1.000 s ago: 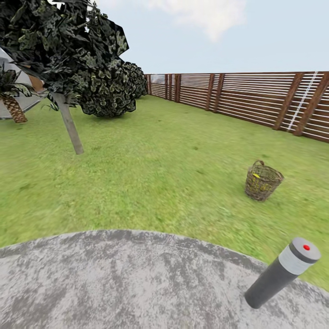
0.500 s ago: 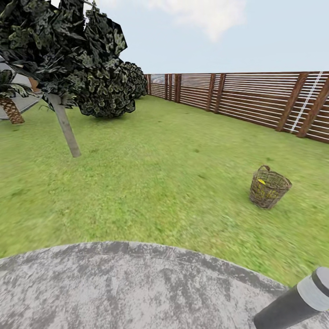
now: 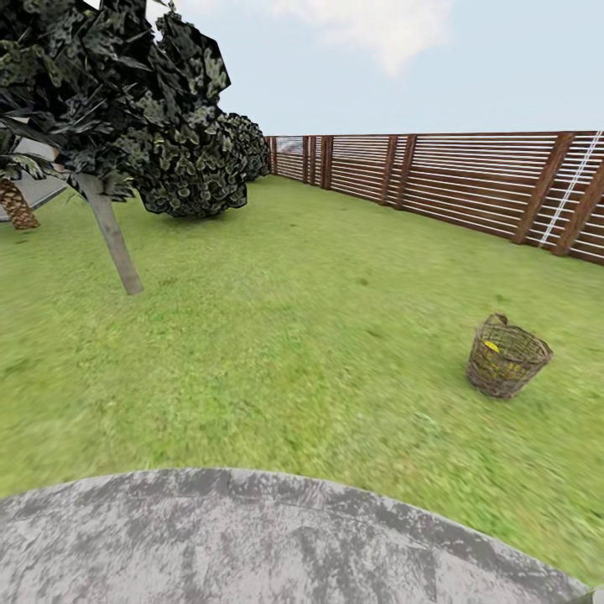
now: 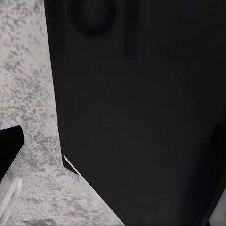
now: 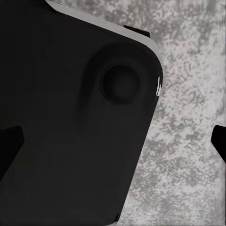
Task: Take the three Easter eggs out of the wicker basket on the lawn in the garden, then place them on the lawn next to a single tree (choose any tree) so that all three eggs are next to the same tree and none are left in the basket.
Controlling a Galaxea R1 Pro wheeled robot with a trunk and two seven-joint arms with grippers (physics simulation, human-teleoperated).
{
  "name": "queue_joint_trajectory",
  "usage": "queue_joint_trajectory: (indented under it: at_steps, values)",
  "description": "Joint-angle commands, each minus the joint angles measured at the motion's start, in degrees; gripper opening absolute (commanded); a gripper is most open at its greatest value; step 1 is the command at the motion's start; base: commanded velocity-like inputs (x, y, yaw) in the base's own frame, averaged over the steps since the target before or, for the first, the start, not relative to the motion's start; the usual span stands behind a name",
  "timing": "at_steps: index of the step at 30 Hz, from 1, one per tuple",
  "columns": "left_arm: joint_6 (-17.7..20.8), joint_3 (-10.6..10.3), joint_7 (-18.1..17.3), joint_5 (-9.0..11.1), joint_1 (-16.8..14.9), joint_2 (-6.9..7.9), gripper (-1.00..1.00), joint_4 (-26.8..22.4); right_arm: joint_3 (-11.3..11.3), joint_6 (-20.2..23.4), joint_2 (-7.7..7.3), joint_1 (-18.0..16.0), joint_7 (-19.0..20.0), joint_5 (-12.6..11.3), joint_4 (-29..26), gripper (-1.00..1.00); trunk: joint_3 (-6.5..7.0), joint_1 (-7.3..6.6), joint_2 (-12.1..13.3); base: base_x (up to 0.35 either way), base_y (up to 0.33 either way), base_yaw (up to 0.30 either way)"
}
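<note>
The wicker basket (image 3: 507, 356) stands on the lawn (image 3: 302, 335) at the right of the head view, and a bit of yellow Easter egg (image 3: 492, 346) shows through its open weave. The tree (image 3: 107, 231), with a pale trunk and dark angular foliage, rises at the far left. In the left wrist view my left gripper (image 4: 113, 146) hangs open over grey stone, one dark fingertip (image 4: 9, 150) at the picture's edge. My right gripper (image 5: 113, 143) is open too, with its fingertips (image 5: 219, 141) far apart and nothing between them. Both are far from the basket.
A round grey stone patio (image 3: 252, 545) fills the near ground under me. A slatted wooden fence (image 3: 470, 189) bounds the lawn at the back and right. Dark bushes (image 3: 197, 172) and a palm trunk (image 3: 15, 210) stand behind the tree. My black body (image 4: 141, 103) blocks much of both wrist views.
The whole head view has shifted, so the camera moved: basket and tree sit lower in the picture, and the grey post with the red dot has slid out at the lower right.
</note>
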Motion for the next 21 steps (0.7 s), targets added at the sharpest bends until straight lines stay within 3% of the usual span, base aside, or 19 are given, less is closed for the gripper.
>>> queue_joint_trajectory:
  at_steps: [1, 11, 21]
  values:
    - [0.0, 0.0, 0.0, 0.0, 0.0, 0.00, 1.00, 0.0, 0.0, -0.2, -0.01, 0.0, 0.0, 0.2, 0.0, 1.00, -0.05, 0.03, 0.0, 0.339, 0.000, 0.000]
    - [0.0, 0.0, 0.0, 0.0, 0.0, 0.00, 1.00, 0.0, 0.0, -0.2, -0.09, 0.0, 0.0, 0.2, 0.0, 1.00, -0.05, 0.03, 0.0, 0.339, 0.000, -0.006]
    - [0.0, 0.0, 0.0, 0.0, 0.0, 0.00, 1.00, 0.0, 0.0, -0.2, -0.10, 0.0, 0.0, 0.2, 0.0, 1.00, -0.05, 0.03, 0.0, 0.339, 0.000, -0.112]
